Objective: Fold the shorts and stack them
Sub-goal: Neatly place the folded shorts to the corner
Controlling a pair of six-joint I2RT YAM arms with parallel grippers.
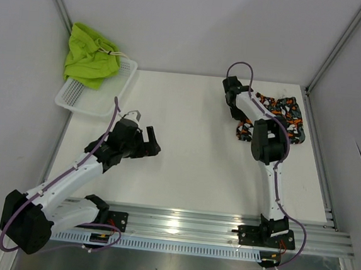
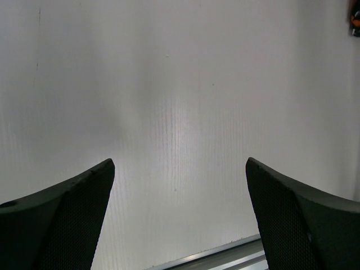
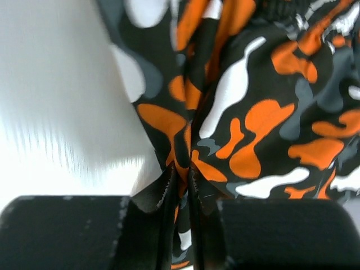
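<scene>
A fold of the camo shorts (image 3: pixel 253 124) is seen pinched between the nearly closed fingers of the right gripper (image 3: pixel 180 185), the orange, black, grey and white fabric being gathered into creases that run up from the narrow gap between the two pads. The rest of that pair is spread, rumpled, on the white table (image 1: pixel 191 161) at its far right side, close to the right wall, partly covered from above by the right arm's forearm. On the other side, the left gripper (image 2: pixel 180 216) is held with its fingers spread wide and nothing between them; only bare table surface and a strip of the metal rail at the near edge are shown beneath it. It is positioned low over the left half of the table, well apart from both garments. The lime green shorts (image 1: pixel 89 54) are found bunched at the far left corner, heaped over the far end of the white mesh basket (image 1: pixel 89 98), with the white drawstring (image 1: pixel 115 54) lying across the top of the heap
</scene>
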